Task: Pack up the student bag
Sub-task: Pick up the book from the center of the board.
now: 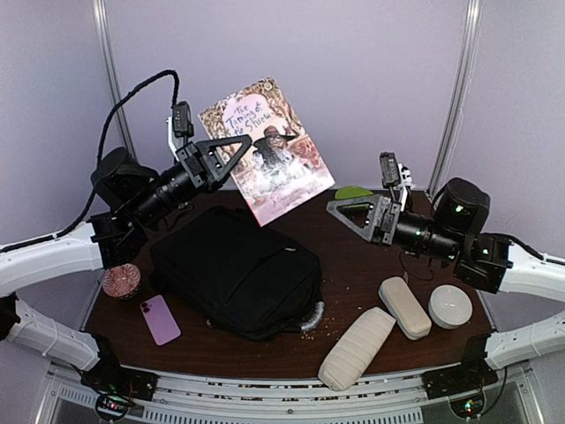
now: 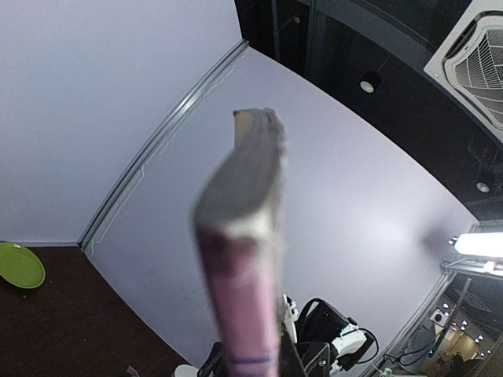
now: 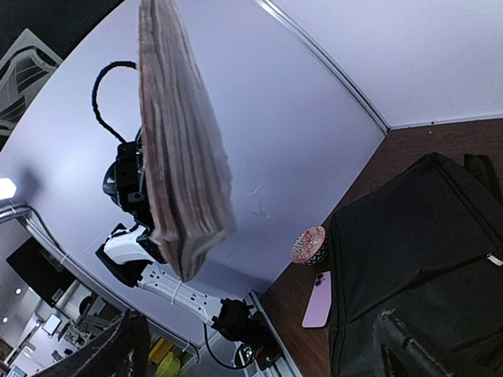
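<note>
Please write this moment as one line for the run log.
left gripper: shut on book, held aloft | right gripper: open, not touching book | black backpack: flat on table

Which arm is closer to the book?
Left. The left fingers are shut on the book's left edge, holding it up; the right fingers stand open just off its lower right corner.

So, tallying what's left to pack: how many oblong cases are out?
2. A ribbed cream case lies at the front edge, right of the student bag; a smooth beige case sits beside it. Others may be hidden.
</note>
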You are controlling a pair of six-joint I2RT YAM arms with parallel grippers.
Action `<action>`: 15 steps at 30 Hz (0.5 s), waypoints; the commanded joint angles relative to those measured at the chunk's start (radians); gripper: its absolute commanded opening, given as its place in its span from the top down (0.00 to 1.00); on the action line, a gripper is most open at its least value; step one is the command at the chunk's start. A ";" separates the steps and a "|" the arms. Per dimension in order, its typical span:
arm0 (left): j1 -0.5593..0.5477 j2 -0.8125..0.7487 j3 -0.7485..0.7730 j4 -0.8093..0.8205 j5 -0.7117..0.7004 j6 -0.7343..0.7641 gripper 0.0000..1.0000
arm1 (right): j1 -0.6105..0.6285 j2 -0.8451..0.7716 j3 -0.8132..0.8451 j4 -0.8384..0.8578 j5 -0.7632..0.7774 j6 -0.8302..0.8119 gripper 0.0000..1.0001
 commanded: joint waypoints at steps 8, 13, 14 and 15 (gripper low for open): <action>-0.018 0.058 0.018 0.141 -0.104 -0.075 1.00 | 0.005 0.137 0.086 0.202 0.087 0.116 0.07; -0.027 0.069 0.004 0.164 -0.105 -0.078 1.00 | -0.009 0.195 0.129 0.215 0.070 0.153 0.17; -0.028 0.073 0.004 0.165 -0.103 -0.077 1.00 | -0.013 0.202 0.127 0.247 0.062 0.169 0.20; -0.029 0.076 0.002 0.165 -0.102 -0.077 1.00 | -0.018 0.206 0.127 0.270 0.054 0.181 0.23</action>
